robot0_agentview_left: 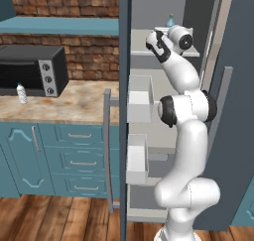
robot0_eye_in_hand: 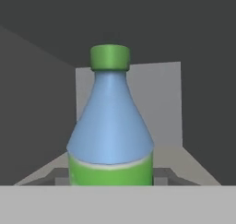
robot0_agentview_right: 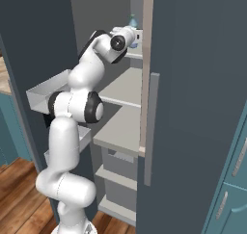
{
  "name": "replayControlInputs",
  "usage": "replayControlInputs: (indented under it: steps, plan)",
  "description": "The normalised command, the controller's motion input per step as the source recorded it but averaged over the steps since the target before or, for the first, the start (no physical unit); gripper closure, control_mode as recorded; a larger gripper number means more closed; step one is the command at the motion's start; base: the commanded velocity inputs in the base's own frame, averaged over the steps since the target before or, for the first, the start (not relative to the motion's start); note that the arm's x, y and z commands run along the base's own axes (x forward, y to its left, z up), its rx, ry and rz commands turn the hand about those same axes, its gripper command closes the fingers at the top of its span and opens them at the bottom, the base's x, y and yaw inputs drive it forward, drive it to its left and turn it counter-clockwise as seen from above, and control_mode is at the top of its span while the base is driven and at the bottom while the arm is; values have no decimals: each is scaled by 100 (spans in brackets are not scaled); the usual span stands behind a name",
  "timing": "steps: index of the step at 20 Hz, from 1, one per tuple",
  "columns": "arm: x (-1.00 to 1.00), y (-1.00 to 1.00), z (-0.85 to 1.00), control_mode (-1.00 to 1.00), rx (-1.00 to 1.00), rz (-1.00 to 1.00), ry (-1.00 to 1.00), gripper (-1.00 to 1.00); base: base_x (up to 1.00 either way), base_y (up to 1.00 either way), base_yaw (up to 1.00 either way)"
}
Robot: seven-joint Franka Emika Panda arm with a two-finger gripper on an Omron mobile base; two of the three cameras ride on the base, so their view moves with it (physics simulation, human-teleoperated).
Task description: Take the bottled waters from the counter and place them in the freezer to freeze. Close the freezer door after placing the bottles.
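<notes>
Risk, as I judge it: the blue bottle (robot0_eye_in_hand: 110, 126) may topple on the freezer (robot0_agentview_left: 171, 46) shelf if the claw (robot0_agentview_left: 171, 29) releases it tilted or pulls away carelessly. The claw is closed about the upright bottle, which stands dead centre ahead of it, green cap at twelve o'clock. The whitish bottle (robot0_agentview_left: 21, 93) waits on the counter (robot0_agentview_left: 69, 108), at nine o'clock from the arm.

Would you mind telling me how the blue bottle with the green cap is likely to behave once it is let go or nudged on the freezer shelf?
The blue bottle stands upright and tapers to a narrow green cap, so a knock near the top would probably tip it. Its round body would then likely roll on the flat freezer shelf. The smooth plastic looks fairly slippery.
</notes>
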Motion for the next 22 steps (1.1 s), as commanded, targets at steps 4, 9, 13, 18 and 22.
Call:
replayControlInputs:
  steps: [4,9,13,18,22]
  plan:
    - [0,0,0,-100,0,0,0,-100,0,0,0]
    - [-1,0,14,-100,0,0,3,-100,0,0,0]
    - [-24,0,49,-100,0,0,9,-100,0,0,0]
    - [-70,2,50,-100,0,0,18,-100,0,0,0]
    - [-71,28,23,-100,0,-3,24,-100,0,0,0]
